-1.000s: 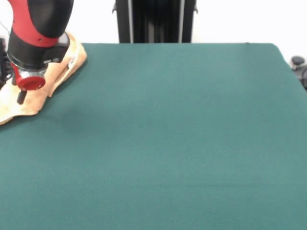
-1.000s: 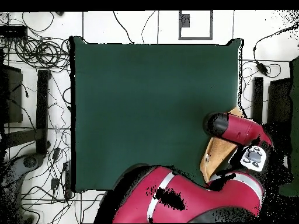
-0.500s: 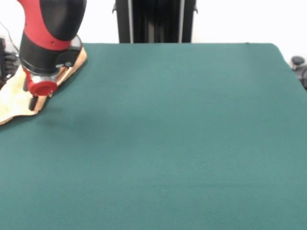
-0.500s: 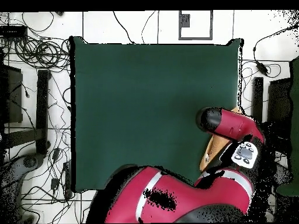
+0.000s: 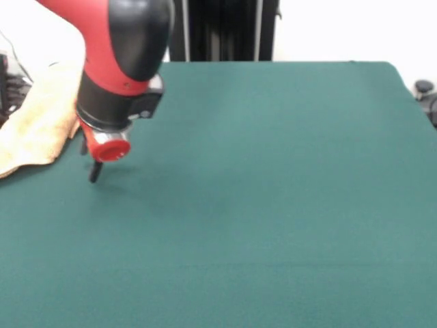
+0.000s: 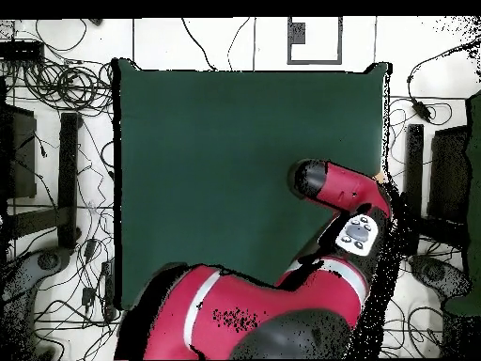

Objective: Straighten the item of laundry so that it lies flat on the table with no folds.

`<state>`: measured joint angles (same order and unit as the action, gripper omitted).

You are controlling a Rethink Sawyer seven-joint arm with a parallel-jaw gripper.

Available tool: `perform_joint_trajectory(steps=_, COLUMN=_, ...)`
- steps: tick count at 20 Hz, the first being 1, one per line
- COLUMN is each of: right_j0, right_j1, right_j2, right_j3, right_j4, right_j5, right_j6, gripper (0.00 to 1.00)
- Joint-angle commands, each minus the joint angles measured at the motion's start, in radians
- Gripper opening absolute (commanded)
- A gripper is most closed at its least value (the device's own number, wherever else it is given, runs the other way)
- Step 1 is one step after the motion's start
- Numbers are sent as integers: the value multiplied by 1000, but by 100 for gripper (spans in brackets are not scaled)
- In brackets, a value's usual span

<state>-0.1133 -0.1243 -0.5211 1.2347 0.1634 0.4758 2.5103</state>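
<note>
The item of laundry (image 5: 37, 123), a tan terry towel, lies rumpled at the left edge of the green table (image 5: 273, 171), with part of it running off that edge. My gripper (image 5: 93, 175) hangs just above the bare cloth to the right of the towel and does not touch it. Nothing shows in the gripper. In the overhead view the red arm covers the towel almost wholly; only a tan sliver (image 6: 380, 176) shows at the table's right edge. There the arm's wrist end (image 6: 310, 179) hides the gripper.
Cables and dark equipment (image 6: 56, 85) lie on the floor around the table in the overhead view. A black post (image 5: 218, 31) stands behind the far edge. A dark object (image 5: 425, 92) sits off the right edge.
The gripper has left the towel and swung right over the bare green cloth in the front view. The towel stays at the left edge, with its far corner now hidden behind the arm.
</note>
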Motion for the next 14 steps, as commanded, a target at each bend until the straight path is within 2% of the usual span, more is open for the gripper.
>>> perform_joint_trajectory(steps=1, right_j0=37, right_j1=105, right_j2=50, right_j3=-30, right_j4=84, right_j5=110, right_j6=242, gripper=100)
perform_joint_trajectory(steps=4, right_j0=14, right_j1=118, right_j2=25, right_j3=-74, right_j4=61, right_j5=271, right_j6=163, gripper=100)
perform_joint_trajectory(steps=5, right_j0=2, right_j1=128, right_j2=30, right_j3=-82, right_j4=58, right_j5=281, right_j6=145, gripper=100)
perform_joint_trajectory(steps=10, right_j0=-31, right_j1=171, right_j2=46, right_j3=-95, right_j4=43, right_j5=197, right_j6=123, gripper=100)
perform_joint_trajectory(steps=14, right_j0=-42, right_j1=185, right_j2=36, right_j3=-125, right_j4=23, right_j5=211, right_j6=103, gripper=100)
